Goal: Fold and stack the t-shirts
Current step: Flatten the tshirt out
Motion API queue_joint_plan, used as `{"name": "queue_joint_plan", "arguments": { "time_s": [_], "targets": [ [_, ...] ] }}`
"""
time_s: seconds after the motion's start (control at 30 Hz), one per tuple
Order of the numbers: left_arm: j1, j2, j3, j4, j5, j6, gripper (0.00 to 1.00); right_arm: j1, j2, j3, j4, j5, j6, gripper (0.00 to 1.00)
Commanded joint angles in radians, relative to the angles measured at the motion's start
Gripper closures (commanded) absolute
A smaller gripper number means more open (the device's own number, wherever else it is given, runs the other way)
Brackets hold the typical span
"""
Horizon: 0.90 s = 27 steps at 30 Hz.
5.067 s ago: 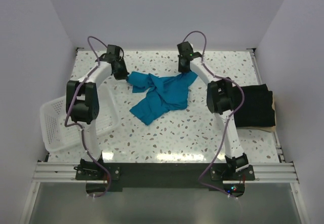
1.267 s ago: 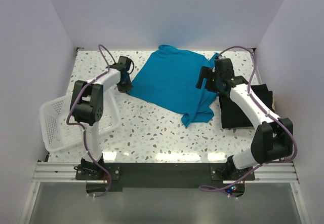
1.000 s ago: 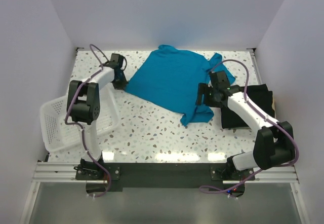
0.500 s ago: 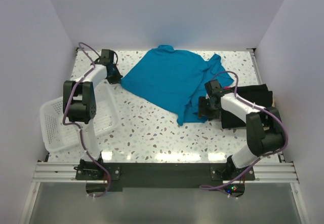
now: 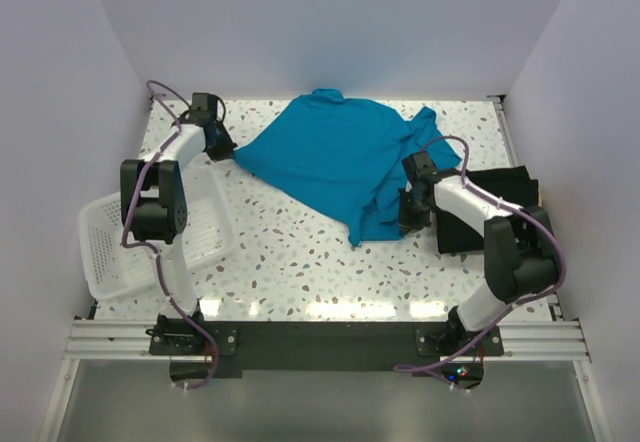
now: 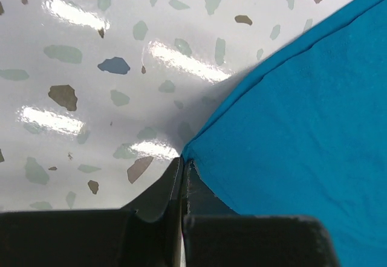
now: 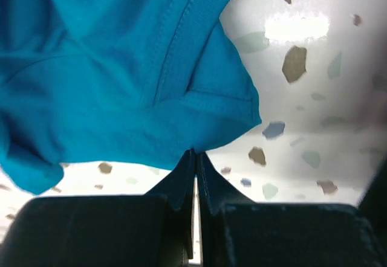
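The teal-blue t-shirt [image 5: 335, 162] lies spread out at the far middle of the table, with its near right part bunched in folds. My left gripper [image 5: 224, 149] is at the shirt's left corner, jaws shut on that corner [image 6: 205, 152]. My right gripper [image 5: 404, 219] is low at the shirt's near right edge, shut on the hem [image 7: 199, 128], which lies flat at the fingertips [image 7: 195, 153]. The black t-shirt [image 5: 500, 207] lies folded at the right side of the table, just beyond the right arm.
A white mesh basket [image 5: 105, 257] sits tilted at the table's left edge beside the left arm. White walls close in the table on the left, back and right. Speckled tabletop [image 5: 300, 262] lies bare between the shirt and the arm bases.
The right gripper has come down from over the shirt to its near right edge and shut on it. The left gripper has drawn the shirt's left corner farther left and back.
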<state>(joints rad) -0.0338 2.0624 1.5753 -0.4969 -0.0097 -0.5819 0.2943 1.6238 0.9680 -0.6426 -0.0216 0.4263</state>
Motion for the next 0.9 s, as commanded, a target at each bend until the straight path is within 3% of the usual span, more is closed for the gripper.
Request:
{"name": "queue_joint_plan", "arguments": {
  "time_s": [0.0,0.2,0.23,0.3,0.43,0.67,0.87],
  "targets": [
    [0.034,-0.050,0.049,0.020,0.001,0.027,1.00,0.000,-0.128,0.099,-0.167,-0.014,-0.003,1.00],
    [0.095,-0.041,0.042,0.012,0.005,0.037,1.00,0.002,-0.283,0.213,-0.374,0.035,0.002,0.98],
    [0.095,-0.038,0.042,0.014,0.026,0.042,1.00,0.000,-0.285,0.216,-0.377,0.051,0.008,0.93],
    [0.097,-0.025,0.043,0.015,0.046,0.047,1.00,-0.003,-0.268,0.190,-0.355,0.098,0.020,0.68],
    [0.097,-0.008,0.040,0.030,0.083,0.045,1.00,-0.011,-0.216,0.151,-0.286,0.063,0.029,0.51],
    [0.095,0.005,0.034,0.038,0.120,0.051,1.00,0.031,-0.203,0.066,-0.128,-0.112,-0.049,0.47],
    [0.095,0.001,0.023,0.040,0.120,0.057,1.00,0.100,-0.107,0.055,-0.075,-0.112,-0.066,0.46]
  ]
}}
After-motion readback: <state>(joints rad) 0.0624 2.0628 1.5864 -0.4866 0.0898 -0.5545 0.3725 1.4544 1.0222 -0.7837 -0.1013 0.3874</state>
